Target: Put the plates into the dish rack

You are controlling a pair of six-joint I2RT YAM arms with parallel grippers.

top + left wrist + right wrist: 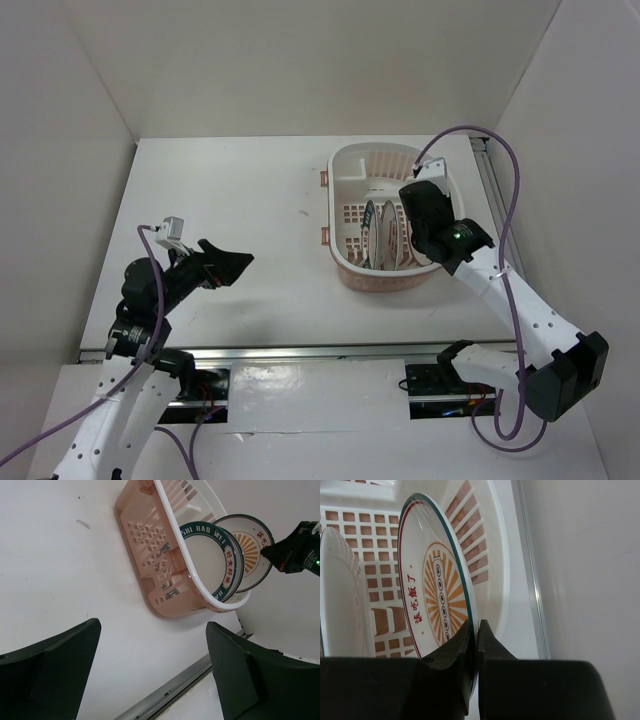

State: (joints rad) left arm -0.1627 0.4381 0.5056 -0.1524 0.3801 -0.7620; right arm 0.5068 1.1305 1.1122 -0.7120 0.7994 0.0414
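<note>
The sunburst plate stands on edge inside the dish rack, at two o'clock on the worktop, beside another upright plate. The right fingers clamp its rim, likely steadying it upright; the left fingers hang apart at eight o'clock.

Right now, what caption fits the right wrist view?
Right gripper holds the sunburst plate upright by its rim inside the pink dish rack.

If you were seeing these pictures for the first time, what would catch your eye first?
The right gripper is shut on the rim of the orange sunburst plate, holding it on edge inside the pink dish rack on the right of the table. A green-rimmed plate stands upright beside it, and the left gripper hangs open over its left side.
</note>
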